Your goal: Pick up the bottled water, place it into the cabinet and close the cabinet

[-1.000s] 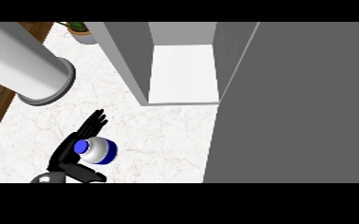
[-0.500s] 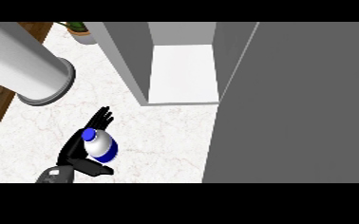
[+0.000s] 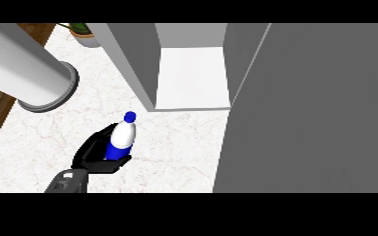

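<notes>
At about seven o'clock on the white marbled counter [image 3: 44, 135], a black hand [image 3: 94, 152] on a grey forearm [image 3: 66, 182] comes up from the lower edge. Going by its place at the left of the view, it is the robot's left hand. Its fingers are curled round the lower body of a white water bottle with a blue lower part and a blue cap [image 3: 122, 137], and the thumb side wraps under the base, so the bottle sits cradled in the palm. The bottle is tilted, its cap pointing toward one o'clock, in the direction of the cabinet opening. The blue lower part is partly hidden by the dark fingers; I cannot tell whether the bottle's base touches the counter or is lifted off it.

The grey cabinet [image 3: 133, 60] stands at twelve o'clock, its opening showing a bare white shelf floor [image 3: 192, 77]. Its open grey door [image 3: 303, 110] fills the whole three o'clock side as a broad flat panel, edge running down past the counter. The bottle is outside the cabinet, near its front left corner but apart from it.

At ten o'clock a large pale grey cylinder [image 3: 33, 75] lies slanted across the counter's edge, with a strip of brown wood [image 3: 29, 30] behind it. A small potted green plant [image 3: 85, 32] sits at eleven o'clock, just beside the cabinet's left wall.
</notes>
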Robot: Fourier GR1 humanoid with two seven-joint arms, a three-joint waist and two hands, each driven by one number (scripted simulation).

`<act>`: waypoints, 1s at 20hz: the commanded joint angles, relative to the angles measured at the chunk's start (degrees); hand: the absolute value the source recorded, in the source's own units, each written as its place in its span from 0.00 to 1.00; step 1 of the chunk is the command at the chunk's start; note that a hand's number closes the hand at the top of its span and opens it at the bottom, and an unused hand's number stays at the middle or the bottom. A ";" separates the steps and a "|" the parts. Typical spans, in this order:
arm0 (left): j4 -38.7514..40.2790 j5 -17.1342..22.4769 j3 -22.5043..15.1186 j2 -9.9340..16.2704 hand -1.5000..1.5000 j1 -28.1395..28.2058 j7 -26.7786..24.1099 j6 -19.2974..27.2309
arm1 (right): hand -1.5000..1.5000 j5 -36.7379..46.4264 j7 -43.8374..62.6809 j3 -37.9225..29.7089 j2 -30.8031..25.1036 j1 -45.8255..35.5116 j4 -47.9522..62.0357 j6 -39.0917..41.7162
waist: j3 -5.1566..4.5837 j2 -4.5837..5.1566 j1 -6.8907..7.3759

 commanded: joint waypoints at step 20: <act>-5.48 12.67 -1.17 -10.60 1.00 -5.10 -6.11 20.84 | 0.00 -8.65 -6.48 -15.10 -3.97 10.14 -6.44 6.19 | 0.05 -0.02 -0.56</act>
